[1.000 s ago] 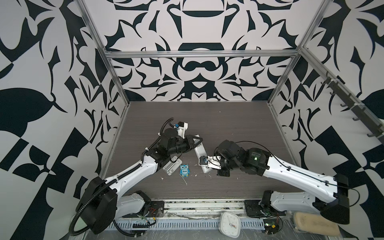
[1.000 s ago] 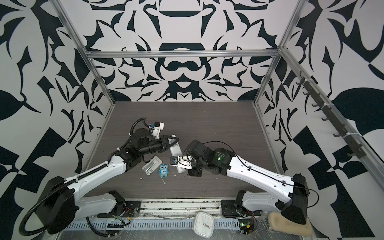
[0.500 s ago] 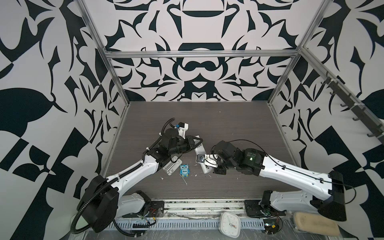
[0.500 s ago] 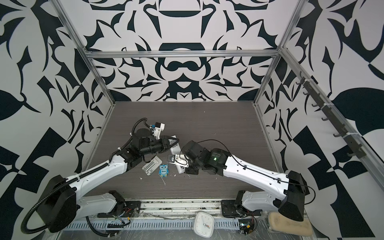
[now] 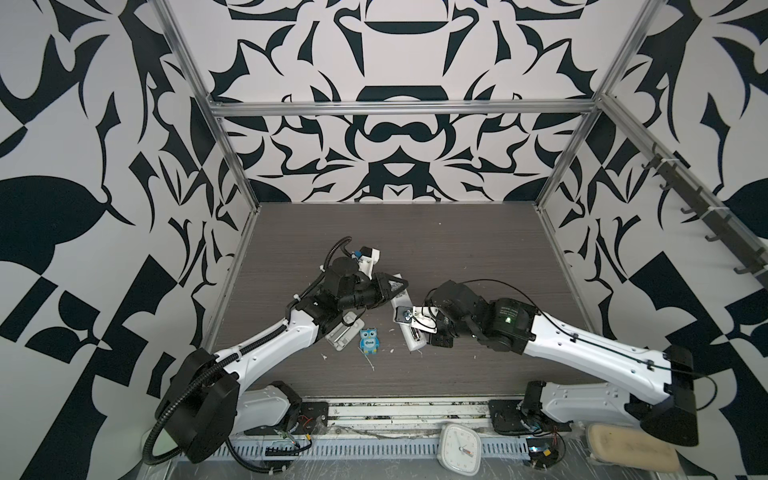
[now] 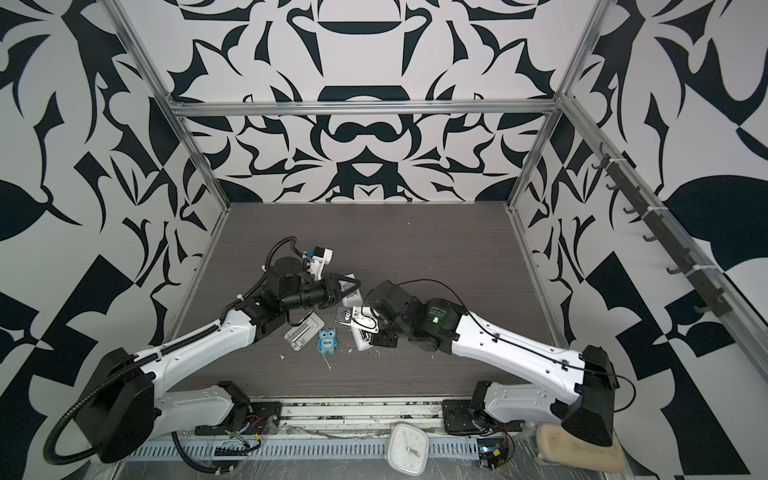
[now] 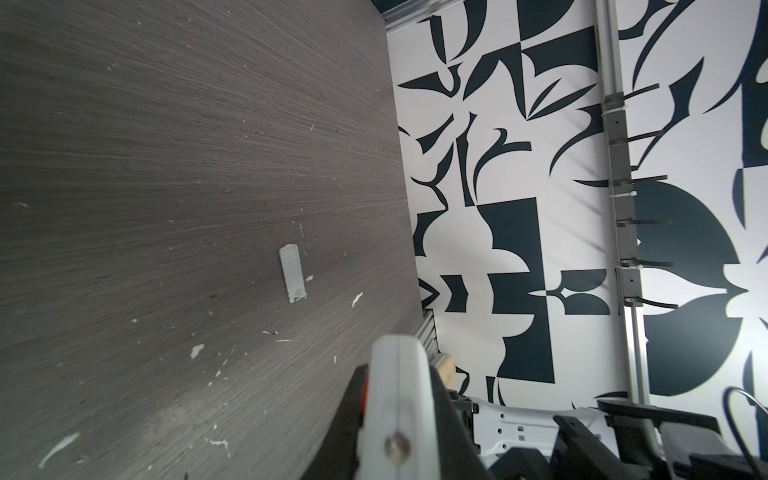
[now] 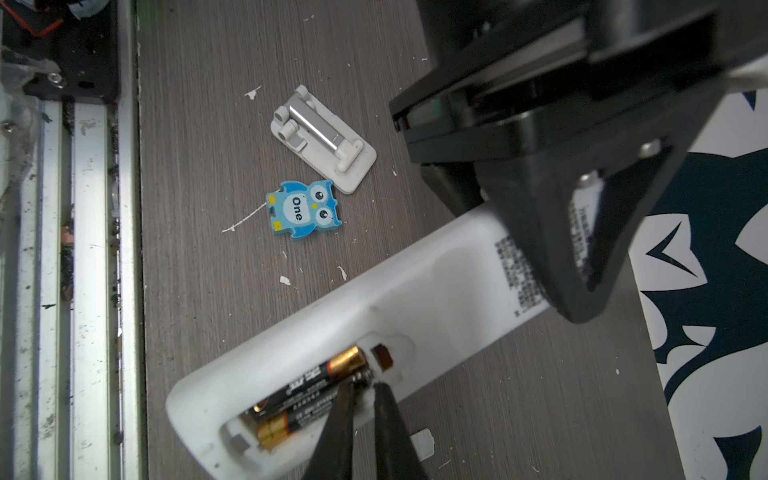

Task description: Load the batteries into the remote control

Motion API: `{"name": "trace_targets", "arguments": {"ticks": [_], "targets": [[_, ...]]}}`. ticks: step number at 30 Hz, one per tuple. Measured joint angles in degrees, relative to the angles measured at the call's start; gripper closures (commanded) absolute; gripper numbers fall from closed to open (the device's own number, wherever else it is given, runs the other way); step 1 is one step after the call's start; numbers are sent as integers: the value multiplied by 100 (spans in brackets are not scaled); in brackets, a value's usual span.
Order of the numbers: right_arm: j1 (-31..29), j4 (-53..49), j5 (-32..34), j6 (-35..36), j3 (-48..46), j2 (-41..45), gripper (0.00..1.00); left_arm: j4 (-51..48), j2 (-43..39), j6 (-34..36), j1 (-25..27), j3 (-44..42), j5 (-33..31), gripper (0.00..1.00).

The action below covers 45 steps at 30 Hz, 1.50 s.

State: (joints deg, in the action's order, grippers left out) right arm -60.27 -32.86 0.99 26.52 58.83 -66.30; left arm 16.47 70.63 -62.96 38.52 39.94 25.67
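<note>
Two batteries [image 8: 309, 388] lie in the open bay [image 8: 384, 355] of the remote control [image 8: 415, 299]

The left gripper [image 5: 397, 286] clenches the remote control's labelled end near the middle of the table [image 5: 457, 249]. We judge the shell light, stiff and slick, best pinched across its edges, clear of the bay. The batteries look smooth and apt to roll. The right gripper [image 8: 365, 388] hovers barely parted at their spring end, grasping nothing.

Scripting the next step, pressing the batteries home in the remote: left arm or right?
Right. The right tool is slightly open with its tips at the batteries in the open bay of the remote control. The left tool is clamped on the remote's other end, steadying it, so probably shouldn't let go.
</note>
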Motion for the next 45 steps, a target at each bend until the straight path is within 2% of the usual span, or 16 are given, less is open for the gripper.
{"name": "trace_targets", "arguments": {"ticks": [5, 11, 13, 17, 21, 26, 32, 45], "targets": [[0, -31, -48, -490, -68, 448, 53, 39, -114, -66, 24, 0, 13, 100], [96, -90, 74, -1401, -223, 1003, 46, 22, -361, -55, 28, -61, -374, 100], [310, -166, 79, -1742, -229, 1062, 46, 20, -439, -46, 28, -120, -540, 100], [1139, -350, -254, -2304, -197, 879, 43, 22, -516, -44, 31, -245, -828, 100], [1755, -531, -721, -2629, 4, 389, 35, 13, -542, -44, 50, -358, -1029, 100], [1845, -588, -1569, -2697, 236, 70, 27, 22, -566, -20, 61, -361, -1139, 100], [1845, -603, -2339, -2610, 398, 35, 26, 42, -568, -7, 90, -361, -1169, 100], [1845, -472, -2763, -2592, 402, -529, 26, 162, -487, -7, 125, -361, -1110, 100]]}}
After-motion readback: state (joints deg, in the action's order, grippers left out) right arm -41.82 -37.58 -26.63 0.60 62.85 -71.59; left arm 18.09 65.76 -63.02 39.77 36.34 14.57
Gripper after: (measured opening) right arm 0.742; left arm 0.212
